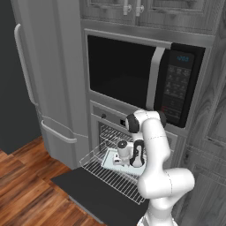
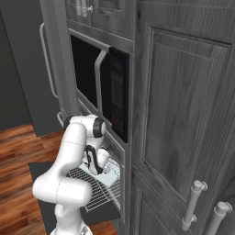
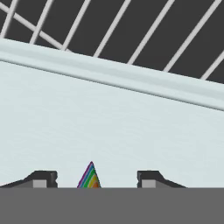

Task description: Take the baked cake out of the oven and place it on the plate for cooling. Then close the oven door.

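Rainbow-striped and pointed, a sliver of the cake (image 3: 89, 176) pokes up between the two tips of my gripper (image 3: 92, 178), which stand apart on either side of it and clamp nothing. It sits on a pale blue tray (image 3: 109, 122), whose raised rim runs just beyond it; past that rim come the wires of the rack (image 1: 115, 178). The rack is pulled forward out of the oven (image 1: 110, 132), over the oven door (image 1: 95, 192), which lies folded down flat. Seen from the base, my gripper (image 1: 125, 154) hangs low over the tray (image 1: 110, 160), right in front of the oven's mouth.

I judge the cake to be light and soft (layers and icing give under pressure), so a hard squeeze would crush or shear it. The point is the weakest part; I would rather take it lower, across its two flat sides where it is broader, with a gentle closing. Icing may be slick, so the slice could slide out if I tilt it. The tray looks stiff and smooth and would carry the slice, but its thin rim offers me a poorer hold.
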Available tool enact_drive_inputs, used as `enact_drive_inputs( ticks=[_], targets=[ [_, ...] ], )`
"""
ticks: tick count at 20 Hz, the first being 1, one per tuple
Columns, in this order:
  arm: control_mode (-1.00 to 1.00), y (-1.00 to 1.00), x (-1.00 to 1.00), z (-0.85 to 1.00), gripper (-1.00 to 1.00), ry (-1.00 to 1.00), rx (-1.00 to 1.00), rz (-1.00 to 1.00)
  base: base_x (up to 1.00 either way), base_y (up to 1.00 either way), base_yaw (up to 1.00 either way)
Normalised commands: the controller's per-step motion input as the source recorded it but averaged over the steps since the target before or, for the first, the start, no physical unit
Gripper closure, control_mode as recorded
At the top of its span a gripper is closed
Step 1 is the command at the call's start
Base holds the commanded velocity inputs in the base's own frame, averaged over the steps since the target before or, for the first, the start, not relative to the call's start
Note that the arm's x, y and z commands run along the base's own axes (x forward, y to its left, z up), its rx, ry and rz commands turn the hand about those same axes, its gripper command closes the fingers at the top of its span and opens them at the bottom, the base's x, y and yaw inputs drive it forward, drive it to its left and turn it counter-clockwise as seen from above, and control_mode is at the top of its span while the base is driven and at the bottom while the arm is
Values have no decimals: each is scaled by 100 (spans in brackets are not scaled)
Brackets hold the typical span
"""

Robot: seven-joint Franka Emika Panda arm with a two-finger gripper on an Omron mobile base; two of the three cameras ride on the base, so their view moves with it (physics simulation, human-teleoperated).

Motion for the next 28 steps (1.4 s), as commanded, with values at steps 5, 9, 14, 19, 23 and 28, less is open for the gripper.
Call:
enact_drive_inputs(
  ticks=[5, 9, 14, 19, 23, 28],
  targets=[
    [-100, 0, 0, -18, 100, -9, 0, 0, 0, 0, 0],
    [-100, -4, 1, 0, 100, -9, 0, 0, 0, 0, 0],
    [-100, -1, -28, 32, 100, -2, 0, 5, 0, 0, 0],
    [-100, 38, -80, 73, 100, -17, -6, 11, 0, 0, 0],
    [-100, 48, -75, 97, 100, -27, -8, 7, 0, 0, 0],
    [-100, 63, -62, 100, 100, -24, -11, 3, 0, 0, 0]
  ],
)
